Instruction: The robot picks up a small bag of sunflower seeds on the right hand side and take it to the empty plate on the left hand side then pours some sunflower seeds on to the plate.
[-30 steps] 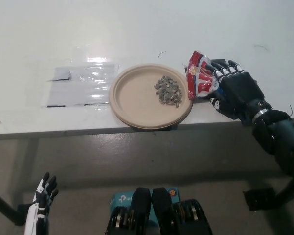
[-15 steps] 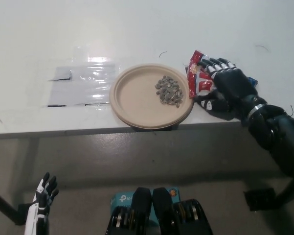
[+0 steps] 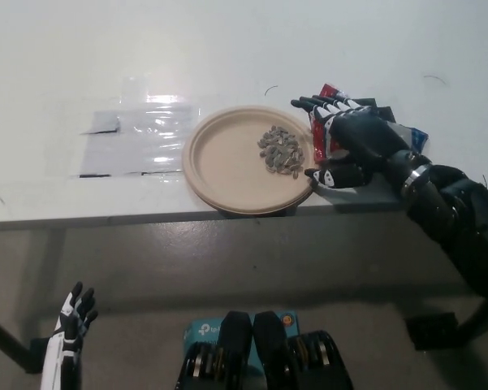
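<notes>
Right now, looking down from the head view, the white counter (image 3: pixel 227 49) fills the upper part of the scene, its front edge running across just below the middle; a tan paper plate (image 3: pixel 219 162) sits near that edge, its lower rim slightly over it; a small heap of sunflower seeds (image 3: pixel 280 151) lies on the right half of the plate, close to the rim; to the left of the plate, a clear plastic sheet (image 3: pixel 134 142) lies flat on the counter, glinting under the light; on the right side of the plate, touching or just beside its rim, is the red and white bag of sunflower seeds (image 3: pixel 323 130), mostly covered from above; the black right robot hand (image 3: pixel 349 142) lies over the bag with its fingers (image 3: pixel 308 103) stretched out and spread toward the plate, the thumb low by the plate's edge; whether it is actually gripping the bag or only resting on it I cannot tell from this angle; a bit of blue and red packet edge (image 3: pixel 414 136) shows behind the wrist; the black forearm runs off to the lower right; the white left robot hand (image 3: pixel 71 323) hangs at the lower left, well below the counter edge, holding nothing, its dark-tipped fingers apart and pointing up
</notes>
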